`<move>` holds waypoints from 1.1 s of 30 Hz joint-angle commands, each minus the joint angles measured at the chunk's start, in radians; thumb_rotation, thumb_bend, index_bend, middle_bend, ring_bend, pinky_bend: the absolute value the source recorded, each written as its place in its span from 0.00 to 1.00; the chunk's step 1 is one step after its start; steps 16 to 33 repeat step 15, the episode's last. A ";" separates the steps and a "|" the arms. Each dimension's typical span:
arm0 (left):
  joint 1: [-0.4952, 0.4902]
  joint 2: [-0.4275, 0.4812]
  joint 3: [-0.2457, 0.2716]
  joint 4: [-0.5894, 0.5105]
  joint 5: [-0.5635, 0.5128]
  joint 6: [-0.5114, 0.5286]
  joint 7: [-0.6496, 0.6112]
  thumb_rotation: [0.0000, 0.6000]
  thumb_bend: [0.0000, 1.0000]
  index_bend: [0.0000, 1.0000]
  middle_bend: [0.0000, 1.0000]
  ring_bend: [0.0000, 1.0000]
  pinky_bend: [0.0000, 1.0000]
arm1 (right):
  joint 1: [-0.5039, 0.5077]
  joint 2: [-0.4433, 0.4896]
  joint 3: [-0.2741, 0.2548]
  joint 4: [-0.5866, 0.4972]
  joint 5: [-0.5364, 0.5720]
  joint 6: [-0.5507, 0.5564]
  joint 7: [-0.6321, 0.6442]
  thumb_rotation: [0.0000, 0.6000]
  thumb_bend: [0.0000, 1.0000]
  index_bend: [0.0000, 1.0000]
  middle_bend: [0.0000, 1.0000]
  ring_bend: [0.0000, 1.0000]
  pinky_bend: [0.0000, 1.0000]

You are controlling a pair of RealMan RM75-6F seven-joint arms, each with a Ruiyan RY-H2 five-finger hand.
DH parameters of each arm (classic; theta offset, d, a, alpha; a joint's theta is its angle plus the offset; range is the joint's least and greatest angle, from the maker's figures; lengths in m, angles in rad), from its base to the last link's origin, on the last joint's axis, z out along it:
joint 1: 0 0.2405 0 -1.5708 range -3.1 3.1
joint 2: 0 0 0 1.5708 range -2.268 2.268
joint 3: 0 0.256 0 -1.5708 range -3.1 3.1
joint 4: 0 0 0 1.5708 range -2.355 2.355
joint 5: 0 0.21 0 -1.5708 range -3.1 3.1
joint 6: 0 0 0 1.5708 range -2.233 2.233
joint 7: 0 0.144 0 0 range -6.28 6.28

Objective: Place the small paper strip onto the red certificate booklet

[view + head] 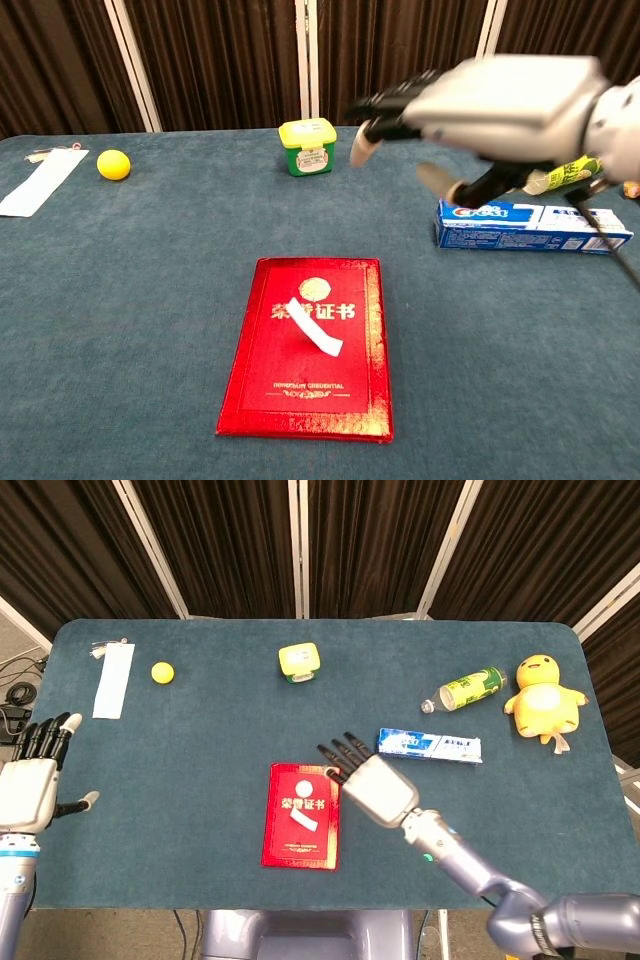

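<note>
The red certificate booklet (301,815) (309,345) lies flat near the table's front edge. A small white paper strip (303,818) (314,326) rests on its cover, lying diagonally below the gold lettering. My right hand (365,776) (485,100) hovers above and to the right of the booklet with its fingers spread and nothing in it. My left hand (30,778) stays at the far left edge of the table, fingers apart and holding nothing; the chest view does not show it.
A toothpaste box (429,745) (533,225) lies just right of my right hand. Behind it are a green bottle (464,689) (556,164) and a yellow plush duck (543,698). A yellow-lidded jar (298,661) (307,146), a yellow ball (162,672) (114,164) and a white card (113,680) sit at the back.
</note>
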 commanded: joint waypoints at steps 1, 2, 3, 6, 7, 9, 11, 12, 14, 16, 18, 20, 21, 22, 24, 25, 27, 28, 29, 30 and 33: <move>0.012 0.006 0.014 -0.005 0.029 0.012 -0.016 1.00 0.00 0.00 0.00 0.00 0.00 | -0.109 0.105 -0.015 0.029 -0.124 0.143 0.178 1.00 0.07 0.07 0.00 0.00 0.00; 0.014 0.007 0.017 -0.003 0.039 0.014 -0.023 1.00 0.00 0.00 0.00 0.00 0.00 | -0.125 0.115 -0.018 0.036 -0.135 0.163 0.202 1.00 0.03 0.07 0.00 0.00 0.00; 0.021 0.008 0.025 0.006 0.059 0.019 -0.042 1.00 0.00 0.00 0.00 0.00 0.00 | -0.158 0.133 -0.027 0.050 -0.152 0.201 0.247 1.00 0.01 0.07 0.00 0.00 0.00; 0.038 0.009 0.042 0.033 0.099 0.036 -0.088 1.00 0.00 0.00 0.00 0.00 0.00 | -0.245 0.162 -0.048 0.069 -0.157 0.290 0.353 1.00 0.00 0.06 0.00 0.00 0.00; 0.048 0.009 0.048 0.046 0.118 0.051 -0.107 1.00 0.00 0.00 0.00 0.00 0.00 | -0.293 0.172 -0.062 0.074 -0.145 0.333 0.406 1.00 0.00 0.05 0.00 0.00 0.00; 0.065 0.010 0.061 0.066 0.149 0.072 -0.140 1.00 0.00 0.00 0.00 0.00 0.00 | -0.358 0.178 -0.081 0.095 -0.150 0.387 0.474 1.00 0.00 0.04 0.00 0.00 0.00; 0.080 0.013 0.070 0.075 0.168 0.089 -0.159 1.00 0.00 0.00 0.00 0.00 0.00 | -0.415 0.176 -0.093 0.117 -0.149 0.431 0.525 1.00 0.00 0.04 0.00 0.00 0.00; 0.085 0.015 0.073 0.078 0.174 0.095 -0.164 1.00 0.00 0.00 0.00 0.00 0.00 | -0.438 0.174 -0.096 0.126 -0.148 0.448 0.543 1.00 0.00 0.04 0.00 0.00 0.00; 0.096 0.018 0.080 0.082 0.185 0.105 -0.174 1.00 0.00 0.00 0.00 0.00 0.00 | -0.484 0.166 -0.103 0.150 -0.152 0.482 0.575 1.00 0.00 0.04 0.00 0.00 0.00; 0.100 0.019 0.082 0.084 0.188 0.108 -0.178 1.00 0.00 0.00 0.00 0.00 0.00 | -0.500 0.162 -0.105 0.163 -0.156 0.494 0.580 1.00 0.00 0.04 0.00 0.00 0.00; 0.100 0.019 0.082 0.084 0.188 0.108 -0.178 1.00 0.00 0.00 0.00 0.00 0.00 | -0.500 0.162 -0.105 0.163 -0.156 0.494 0.580 1.00 0.00 0.04 0.00 0.00 0.00; 0.100 0.019 0.082 0.084 0.188 0.108 -0.178 1.00 0.00 0.00 0.00 0.00 0.00 | -0.500 0.162 -0.105 0.163 -0.156 0.494 0.580 1.00 0.00 0.04 0.00 0.00 0.00; 0.100 0.019 0.082 0.084 0.188 0.108 -0.178 1.00 0.00 0.00 0.00 0.00 0.00 | -0.500 0.162 -0.105 0.163 -0.156 0.494 0.580 1.00 0.00 0.04 0.00 0.00 0.00; 0.100 0.019 0.082 0.084 0.188 0.108 -0.178 1.00 0.00 0.00 0.00 0.00 0.00 | -0.500 0.162 -0.105 0.163 -0.156 0.494 0.580 1.00 0.00 0.04 0.00 0.00 0.00; 0.100 0.019 0.082 0.084 0.188 0.108 -0.178 1.00 0.00 0.00 0.00 0.00 0.00 | -0.500 0.162 -0.105 0.163 -0.156 0.494 0.580 1.00 0.00 0.04 0.00 0.00 0.00; 0.100 0.019 0.082 0.084 0.188 0.108 -0.178 1.00 0.00 0.00 0.00 0.00 0.00 | -0.500 0.162 -0.105 0.163 -0.156 0.494 0.580 1.00 0.00 0.04 0.00 0.00 0.00; 0.100 0.019 0.082 0.084 0.188 0.108 -0.178 1.00 0.00 0.00 0.00 0.00 0.00 | -0.500 0.162 -0.105 0.163 -0.156 0.494 0.580 1.00 0.00 0.04 0.00 0.00 0.00; 0.100 0.019 0.082 0.084 0.188 0.108 -0.178 1.00 0.00 0.00 0.00 0.00 0.00 | -0.500 0.162 -0.105 0.163 -0.156 0.494 0.580 1.00 0.00 0.04 0.00 0.00 0.00; 0.100 0.019 0.082 0.084 0.188 0.108 -0.178 1.00 0.00 0.00 0.00 0.00 0.00 | -0.500 0.162 -0.105 0.163 -0.156 0.494 0.580 1.00 0.00 0.04 0.00 0.00 0.00; 0.100 0.019 0.082 0.084 0.188 0.108 -0.178 1.00 0.00 0.00 0.00 0.00 0.00 | -0.500 0.162 -0.105 0.163 -0.156 0.494 0.580 1.00 0.00 0.04 0.00 0.00 0.00; 0.100 0.019 0.082 0.084 0.188 0.108 -0.178 1.00 0.00 0.00 0.00 0.00 0.00 | -0.500 0.162 -0.105 0.163 -0.156 0.494 0.580 1.00 0.00 0.04 0.00 0.00 0.00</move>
